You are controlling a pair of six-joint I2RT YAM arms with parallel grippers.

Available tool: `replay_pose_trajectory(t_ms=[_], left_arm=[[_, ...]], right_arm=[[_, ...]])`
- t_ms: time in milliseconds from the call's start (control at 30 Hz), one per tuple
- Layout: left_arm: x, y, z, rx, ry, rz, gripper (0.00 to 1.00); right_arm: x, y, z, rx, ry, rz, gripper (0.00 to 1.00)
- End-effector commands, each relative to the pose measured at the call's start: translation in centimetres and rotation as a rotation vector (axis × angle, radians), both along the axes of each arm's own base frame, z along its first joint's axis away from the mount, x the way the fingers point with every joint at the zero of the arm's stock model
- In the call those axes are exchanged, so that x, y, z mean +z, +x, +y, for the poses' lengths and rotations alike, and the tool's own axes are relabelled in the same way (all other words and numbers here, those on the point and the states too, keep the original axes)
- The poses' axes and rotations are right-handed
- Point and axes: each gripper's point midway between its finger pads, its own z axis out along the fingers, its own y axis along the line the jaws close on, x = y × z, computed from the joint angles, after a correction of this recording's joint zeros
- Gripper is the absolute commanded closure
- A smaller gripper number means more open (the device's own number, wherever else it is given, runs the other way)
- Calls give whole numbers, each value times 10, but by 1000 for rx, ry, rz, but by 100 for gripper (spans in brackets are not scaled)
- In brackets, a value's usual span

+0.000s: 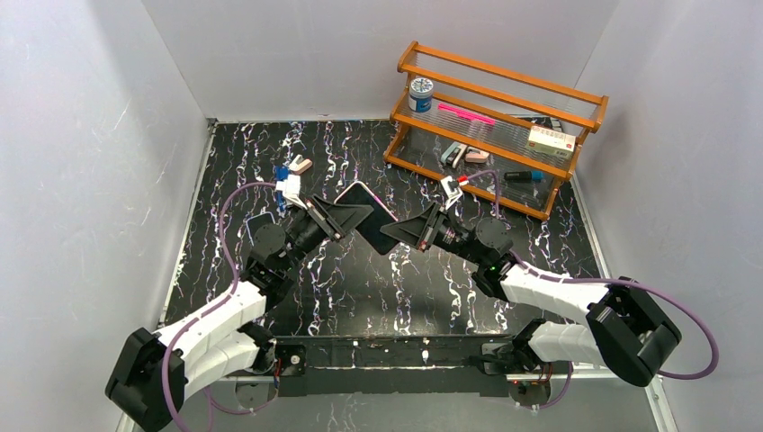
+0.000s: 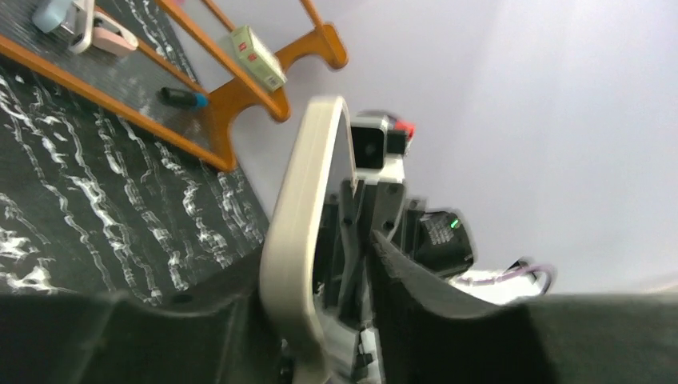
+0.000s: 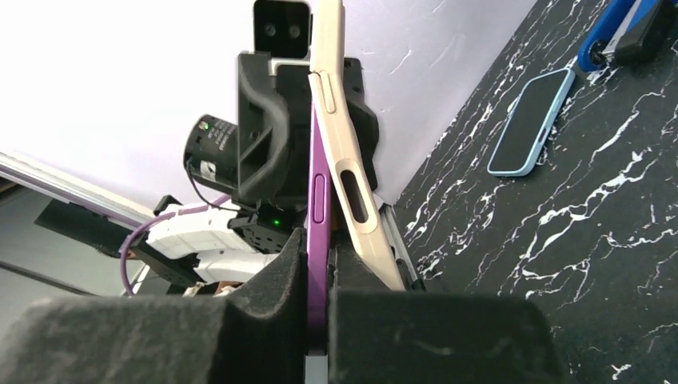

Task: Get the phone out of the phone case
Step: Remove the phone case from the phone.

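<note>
My right hand (image 1: 407,229) clamps the phone (image 3: 317,200), my left hand (image 1: 349,216) is open around the case (image 3: 345,160) beside it; I'd peel the case away corner-first without twisting.

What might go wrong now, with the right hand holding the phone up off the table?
The phone is pinched near one end in the right hand; if the case lets go suddenly, it may slip and drop to the table. The left hand could also bend the case, which clings at one end.
</note>
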Motion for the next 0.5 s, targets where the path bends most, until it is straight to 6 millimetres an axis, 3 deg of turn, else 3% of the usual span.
replay_pose_trajectory(t_ms=[0, 33, 133, 267, 467], left_arm=[[-10, -22, -3, -33, 84, -113, 46], [-12, -21, 1, -10, 92, -119, 34], [-20, -19, 8, 33, 116, -130, 25], [-36, -18, 12, 53, 150, -123, 23], [-50, -15, 9, 44, 200, -123, 30]], right_arm=[[48, 12, -9, -68, 132, -100, 99], [50, 13, -12, -77, 137, -98, 99], [52, 14, -17, -95, 143, -85, 99], [56, 15, -24, -127, 163, -66, 99], [60, 13, -27, -124, 176, -62, 99]])
